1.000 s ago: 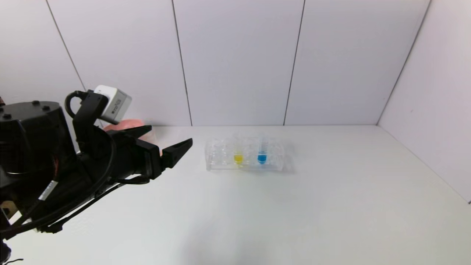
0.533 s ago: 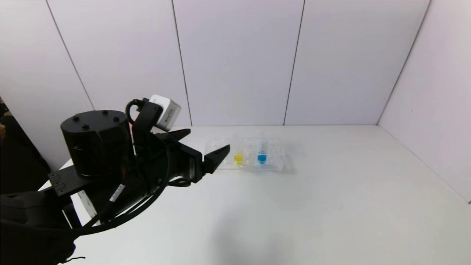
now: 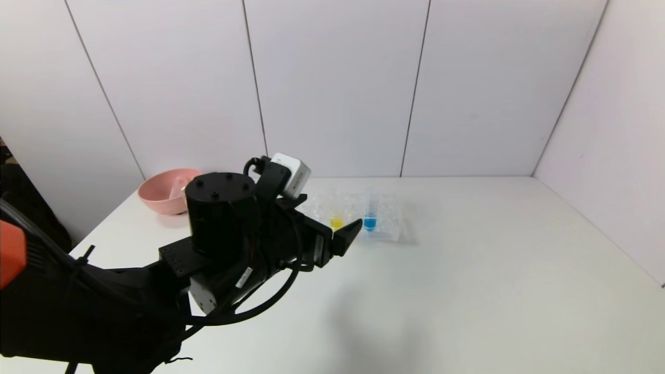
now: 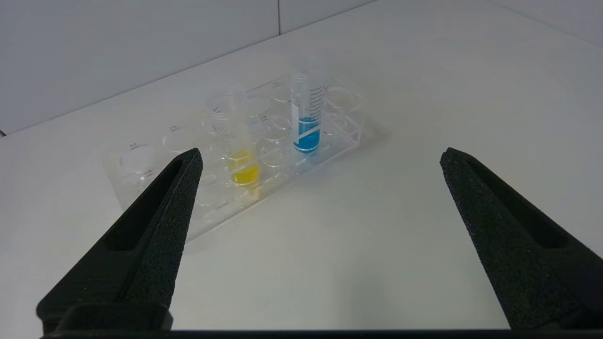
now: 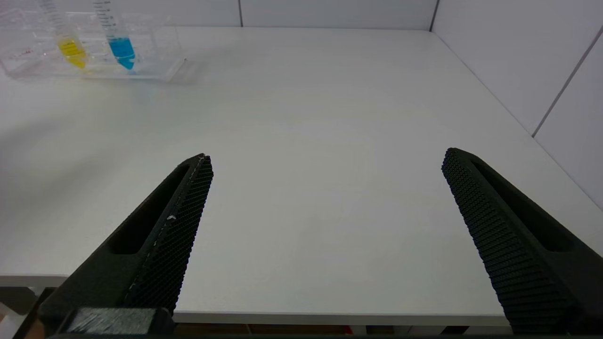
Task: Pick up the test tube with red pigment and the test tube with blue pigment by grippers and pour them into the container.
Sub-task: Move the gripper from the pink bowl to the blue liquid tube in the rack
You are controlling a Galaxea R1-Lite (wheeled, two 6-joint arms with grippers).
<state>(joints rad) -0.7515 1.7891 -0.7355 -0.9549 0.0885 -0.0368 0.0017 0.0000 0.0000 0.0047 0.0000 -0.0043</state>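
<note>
Head view: the left gripper [image 3: 332, 223], jaws spread wide and empty, hangs above the white table [image 3: 467, 291] just short of the clear rack [image 3: 387, 231]. The test tube with blue pigment [image 3: 370, 218] stands upright in that rack beside a yellow tube [image 3: 336, 222]. Bare tabletop stretches rightward to the wall. The right gripper [image 5: 325, 188], also wide open, waits at the table's near edge.

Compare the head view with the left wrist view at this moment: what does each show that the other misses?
Only the head view shows the pink bowl at the table's far left and the left arm's body. Only the left wrist view shows the tubes' printed graduation marks clearly. Both show the clear rack holding the blue tube and yellow tube, upright on the white table.
</note>
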